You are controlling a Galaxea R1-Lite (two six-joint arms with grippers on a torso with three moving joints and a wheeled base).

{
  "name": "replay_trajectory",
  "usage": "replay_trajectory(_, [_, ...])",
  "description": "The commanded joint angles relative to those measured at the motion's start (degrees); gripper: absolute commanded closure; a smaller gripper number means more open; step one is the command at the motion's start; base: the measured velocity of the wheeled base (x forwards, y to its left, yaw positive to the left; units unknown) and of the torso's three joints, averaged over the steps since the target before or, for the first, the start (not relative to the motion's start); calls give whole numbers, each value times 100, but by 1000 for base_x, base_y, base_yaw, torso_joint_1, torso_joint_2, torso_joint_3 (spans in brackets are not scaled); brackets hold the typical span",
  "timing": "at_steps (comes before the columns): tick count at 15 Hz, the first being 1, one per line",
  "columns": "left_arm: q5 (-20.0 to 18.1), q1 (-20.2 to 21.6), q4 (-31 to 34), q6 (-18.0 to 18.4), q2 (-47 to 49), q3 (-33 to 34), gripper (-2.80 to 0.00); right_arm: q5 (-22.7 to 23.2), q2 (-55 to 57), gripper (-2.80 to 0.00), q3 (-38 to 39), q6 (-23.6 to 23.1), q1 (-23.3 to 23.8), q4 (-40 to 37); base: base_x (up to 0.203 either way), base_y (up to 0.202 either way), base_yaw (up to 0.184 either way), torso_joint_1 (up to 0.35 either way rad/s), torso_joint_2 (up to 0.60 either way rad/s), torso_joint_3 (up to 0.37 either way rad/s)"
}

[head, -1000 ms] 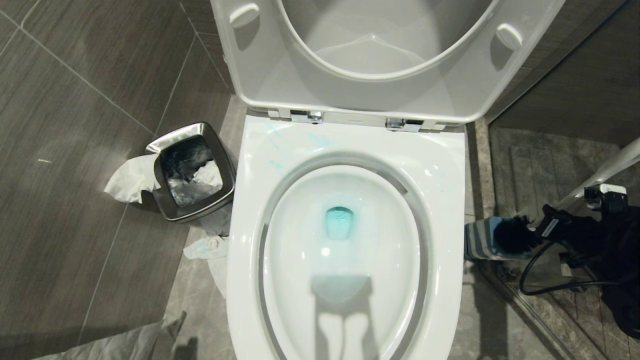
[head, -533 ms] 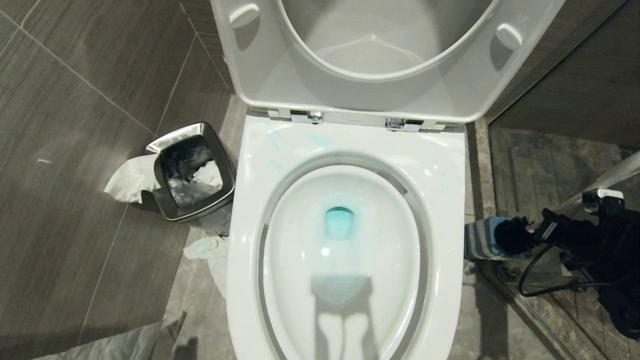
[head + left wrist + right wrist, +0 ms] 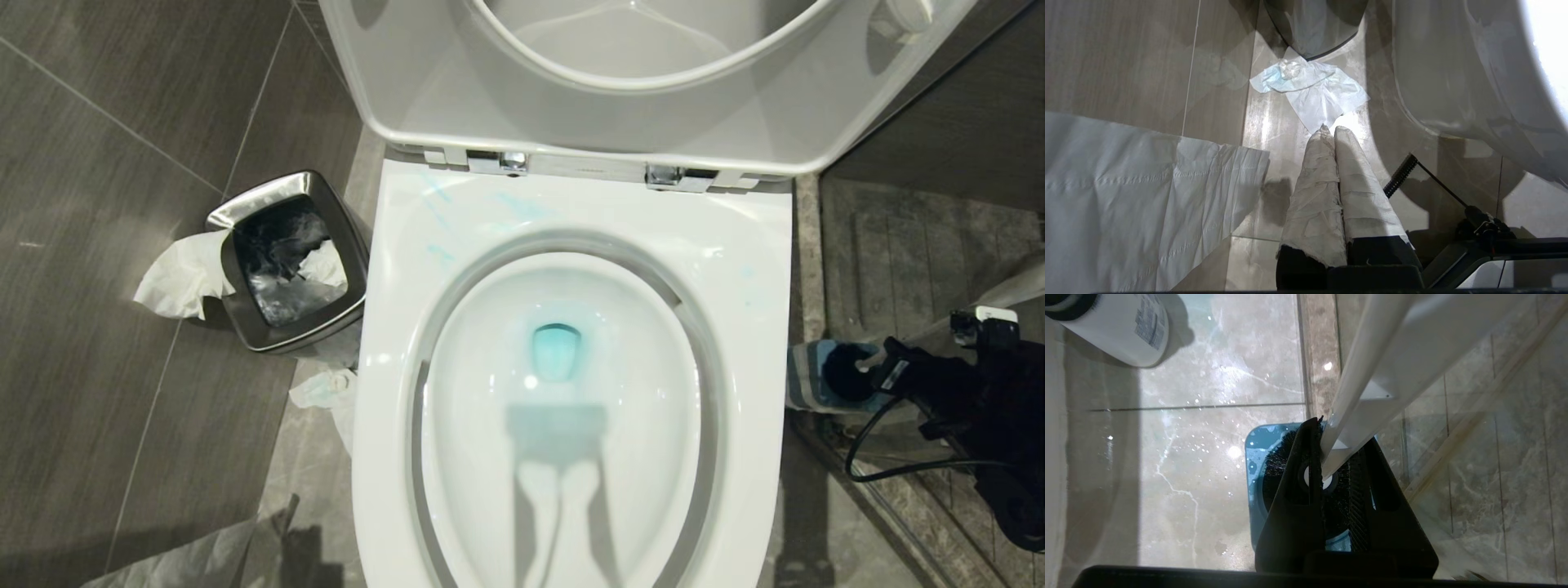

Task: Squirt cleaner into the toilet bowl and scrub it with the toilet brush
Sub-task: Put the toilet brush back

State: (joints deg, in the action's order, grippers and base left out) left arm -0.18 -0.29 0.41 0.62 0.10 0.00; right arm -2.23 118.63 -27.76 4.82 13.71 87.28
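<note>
The toilet bowl (image 3: 392, 367) fills the middle of the head view, lid and seat raised, with blue-tinted water (image 3: 555, 351) at the bottom. To its right on the floor stands the blue striped holder (image 3: 804, 376) with the toilet brush's black head (image 3: 845, 371) in its mouth. My right gripper (image 3: 894, 371) (image 3: 1337, 437) is shut on the brush's white handle (image 3: 1367, 355) just above the bristles (image 3: 1274, 469). The cleaner (image 3: 1126, 330) is on the floor past the holder. My left gripper (image 3: 1331, 130), its fingers wrapped in white cloth, is shut on nothing low beside the bowl's left side.
A square steel bin (image 3: 282, 261) with tissue (image 3: 175, 282) hanging out stands left of the bowl. Crumpled paper (image 3: 326, 392) and a long paper sheet (image 3: 1126, 183) lie on the floor there. A stone curb (image 3: 804, 245) and my arm's cable (image 3: 865, 457) are at the right.
The whole head view has shifted: the camera moved, so the toilet looks larger and sits higher in the picture. My right gripper stays clamped on the brush at the holder.
</note>
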Motion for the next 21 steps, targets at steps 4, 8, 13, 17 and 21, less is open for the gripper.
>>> replay_trajectory(4, [1, 3, 2, -1, 8, 9, 0, -14, -137, 0, 38, 14, 0, 38, 0, 0, 0, 3, 1, -53])
replay_trajectory(8, [-3, 3, 2, -1, 8, 9, 0, -24, -251, -280, 127, 10, 0, 38, 0, 0, 0, 0, 0, 0])
replay_trajectory(13, [-16, 3, 20, 8, 8, 9, 0, -5, -370, -280, 297, 10, 0, 38, 0, 0, 0, 0, 0, 0])
replay_trajectory(17, [-17, 3, 11, 17, 8, 9, 0, 64, -494, -280, 609, 10, 0, 38, 0, 0, 0, 0, 0, 0])
replay_trajectory(21, [-17, 3, 11, 43, 8, 9, 0, 223, -712, -280, 1186, 2, 0, 38, 0, 0, 0, 0, 0, 0])
